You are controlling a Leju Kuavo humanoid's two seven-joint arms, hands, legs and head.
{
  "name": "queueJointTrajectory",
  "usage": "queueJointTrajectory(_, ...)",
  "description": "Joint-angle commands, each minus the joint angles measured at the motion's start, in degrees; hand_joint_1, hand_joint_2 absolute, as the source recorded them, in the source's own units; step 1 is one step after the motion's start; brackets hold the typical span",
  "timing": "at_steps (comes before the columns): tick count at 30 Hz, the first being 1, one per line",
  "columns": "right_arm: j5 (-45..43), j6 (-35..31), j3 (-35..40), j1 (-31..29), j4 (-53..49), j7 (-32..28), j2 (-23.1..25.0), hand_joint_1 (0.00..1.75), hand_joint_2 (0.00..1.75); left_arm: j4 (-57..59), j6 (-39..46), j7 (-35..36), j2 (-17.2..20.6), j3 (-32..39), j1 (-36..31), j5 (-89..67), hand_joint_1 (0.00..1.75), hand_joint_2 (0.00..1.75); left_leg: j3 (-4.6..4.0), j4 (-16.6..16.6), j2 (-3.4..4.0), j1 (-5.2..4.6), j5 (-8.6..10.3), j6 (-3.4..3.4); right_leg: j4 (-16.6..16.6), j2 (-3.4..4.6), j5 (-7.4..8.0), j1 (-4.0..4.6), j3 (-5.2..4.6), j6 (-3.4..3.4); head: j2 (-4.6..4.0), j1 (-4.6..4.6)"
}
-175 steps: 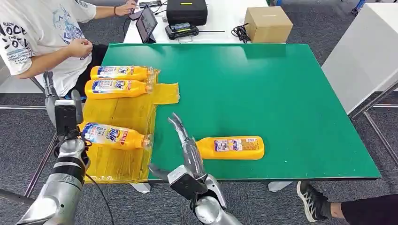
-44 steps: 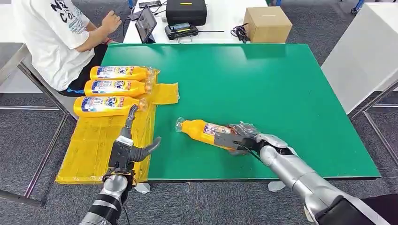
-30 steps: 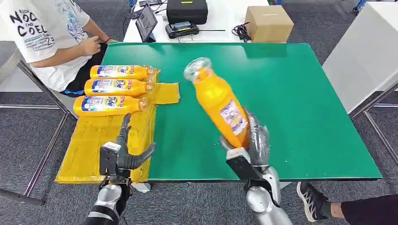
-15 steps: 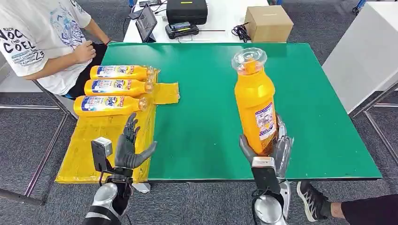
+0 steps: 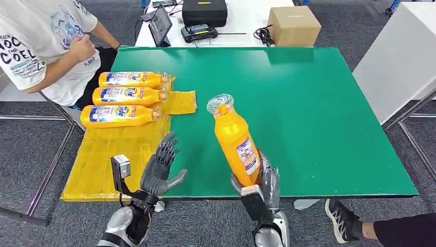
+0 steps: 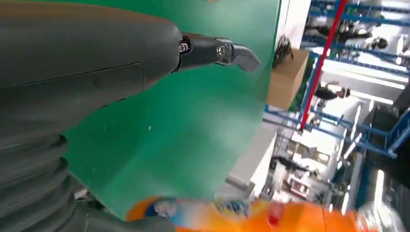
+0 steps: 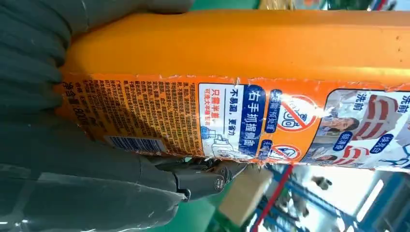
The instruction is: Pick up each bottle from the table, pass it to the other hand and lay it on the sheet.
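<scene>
Orange plastic sits in the right hand [image 5: 260, 181], low and centre in the head view: its fingers wrap the base of the bottle [image 5: 235, 139], which stands nearly upright above the table's near edge, clear cap tipped a little toward the upper left. The right wrist view confirms it, grey fingers [image 7: 48, 63] clamped round the label end. Just to the left, the left hand [image 5: 160, 167] is raised, holding nothing, fingers spread wide, palm turned toward the bottle but not touching it. In the left wrist view the bottle [image 6: 270, 215] shows as an orange blur beyond the thumb.

Out from the hands now: three bottles [image 5: 125, 95] lie side by side on the yellow sheet [image 5: 103, 164] at left of frame, caps pointing right. So by my reading three are done and this looks like the last, with no other lying on the green table [image 5: 319, 113]. The handover is not made yet; passing and laying down remain.

Around the scene: a person [image 5: 41, 46] in a white shirt sits at upper left, close to the sheet's far corner, and that is the one thing near the drop zone. A cardboard box [image 5: 293, 25], a black case [image 5: 204, 12] and a tablet [image 5: 160, 25] sit on the white table beyond, well apart from the action. The lower half of the sheet looks free for the landing.
</scene>
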Motion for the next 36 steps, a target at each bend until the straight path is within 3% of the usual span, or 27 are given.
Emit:
queueJointTrajectory(1,-0.5,0.76,6.93,-5.89,13.36,-1.06,2.34,1.75,1.75,2.22,-0.56,0.99,2.84,-4.77,-1.43,0.63,0.0,1.75,0.3,-0.09,0.2,0.04,-0.09,-0.06,-0.1,0.17,-0.03,0.05,0.25,-0.09,0.0,0.02)
queueJointTrajectory(17,2.93,-0.48,15.65,-11.04,22.57,-1.37,4.35,1.75,1.75,4.51,-1.85,1.55,2.99,-5.54,-3.35,2.12,0.0,1.75,0.3,-0.06,0.15,0.05,-0.09,-0.07,-0.07,0.13,-0.05,0.05,0.25,-0.1,0.0,0.02)
queueJointTrajectory(36,1.91,2.38,18.68,-13.55,30.81,-1.72,4.79,1.75,1.75,4.03,-9.29,2.97,3.79,-5.3,-4.16,11.27,0.0,1.75,0.33,-0.05,0.06,0.04,-0.09,-0.07,-0.05,0.03,-0.09,0.05,0.3,-0.1,0.0,0.04)
